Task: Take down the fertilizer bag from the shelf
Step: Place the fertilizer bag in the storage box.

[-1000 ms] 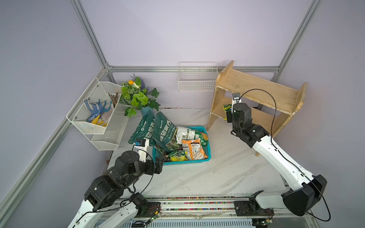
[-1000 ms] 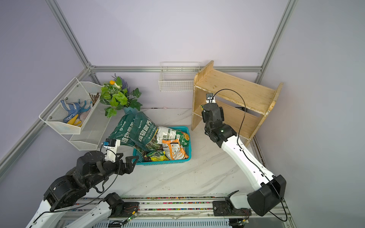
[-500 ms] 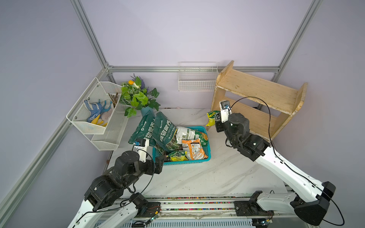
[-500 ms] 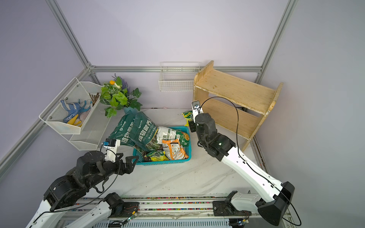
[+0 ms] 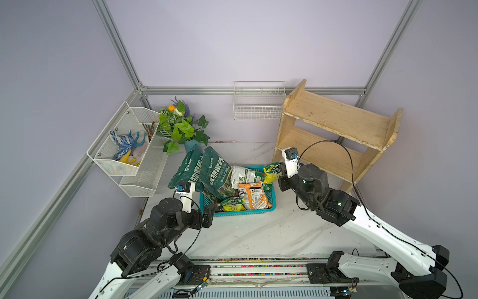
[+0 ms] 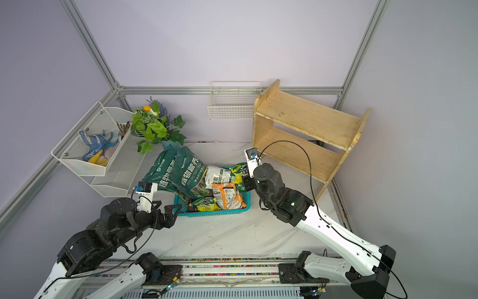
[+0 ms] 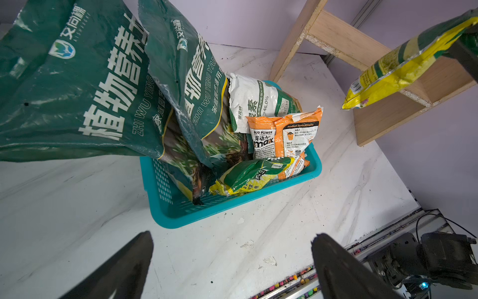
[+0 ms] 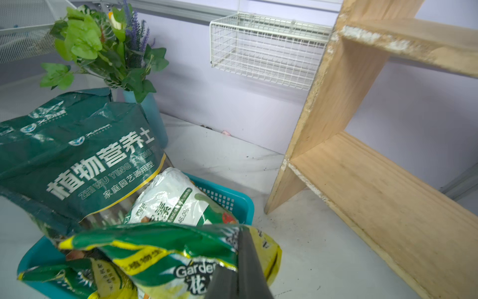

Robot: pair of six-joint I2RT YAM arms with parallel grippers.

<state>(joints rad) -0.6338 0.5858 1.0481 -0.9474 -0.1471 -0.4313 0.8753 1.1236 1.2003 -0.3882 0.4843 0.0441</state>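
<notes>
Top view: see fertilizer bag pinched by right tool, off shelf, above 1 o'clock corner of teal basket. Note assorted bags inside; left tool spread at 7 o'clock.

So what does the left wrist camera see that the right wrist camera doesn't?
Only the left wrist view shows the printed front of the orange bag, the left gripper with its jaws wide open, and the front rail. Only the right wrist view shows the potted plant and the white wire basket on the wall. Both show the teal basket, the dark green bags, the white bag, the wooden shelf, and the yellow-green fertilizer bag pinched in the right gripper.
</notes>
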